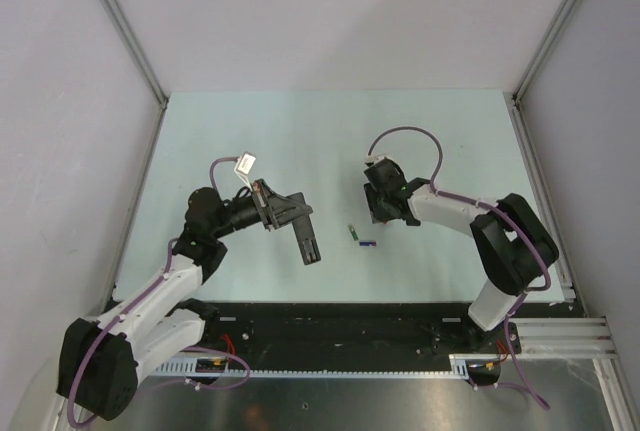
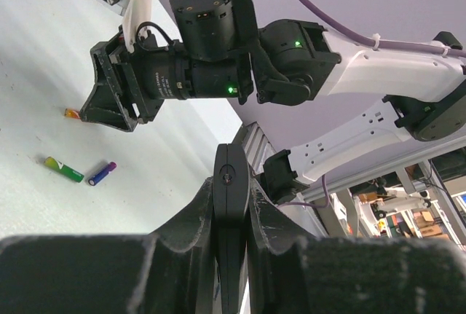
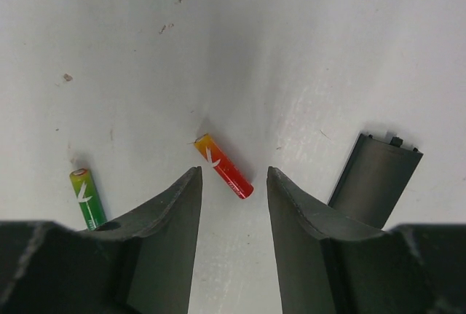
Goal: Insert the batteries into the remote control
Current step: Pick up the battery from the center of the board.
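My left gripper [image 1: 292, 219] is shut on the slim black remote control [image 1: 306, 240] and holds it above the table. In the left wrist view the remote [image 2: 231, 172] stands edge-on between the fingers [image 2: 191, 216]. My right gripper [image 3: 233, 177] is open, low over the table, with the red battery [image 3: 223, 166] lying just beyond its fingertips. The green battery [image 3: 87, 197] lies left of its left finger. In the top view the green battery [image 1: 353, 232] and a blue-purple one [image 1: 367, 244] lie between the arms; the right gripper [image 1: 384, 211] hides the red one there.
A flat black panel [image 3: 375, 179] lies on the table just right of my right gripper's right finger. The left wrist view shows the green [image 2: 64, 170] and blue-purple [image 2: 102, 173] batteries side by side. Grey walls and metal rails [image 1: 135, 46] enclose the table.
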You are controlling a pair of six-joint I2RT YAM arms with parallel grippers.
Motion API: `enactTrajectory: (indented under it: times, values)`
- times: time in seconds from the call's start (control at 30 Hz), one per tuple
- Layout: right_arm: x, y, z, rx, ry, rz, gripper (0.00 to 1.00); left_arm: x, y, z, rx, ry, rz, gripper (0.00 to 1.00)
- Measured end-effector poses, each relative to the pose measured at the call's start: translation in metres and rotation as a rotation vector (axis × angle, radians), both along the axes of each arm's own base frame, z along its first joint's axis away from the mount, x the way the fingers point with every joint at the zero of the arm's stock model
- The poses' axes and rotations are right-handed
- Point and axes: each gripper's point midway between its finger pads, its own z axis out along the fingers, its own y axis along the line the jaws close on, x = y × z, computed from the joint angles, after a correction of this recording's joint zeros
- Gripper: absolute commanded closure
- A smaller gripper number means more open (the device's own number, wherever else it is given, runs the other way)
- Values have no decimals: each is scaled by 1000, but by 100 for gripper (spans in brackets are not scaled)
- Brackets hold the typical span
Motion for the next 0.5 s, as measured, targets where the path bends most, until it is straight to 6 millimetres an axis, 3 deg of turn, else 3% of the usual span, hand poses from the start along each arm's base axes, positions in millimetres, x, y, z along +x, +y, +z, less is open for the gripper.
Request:
enactTrajectory:
  times: [0.5]
  values:
    - [-6, -2, -15, -22, 46, 6, 64, -2, 1, -3, 1, 3, 0, 100]
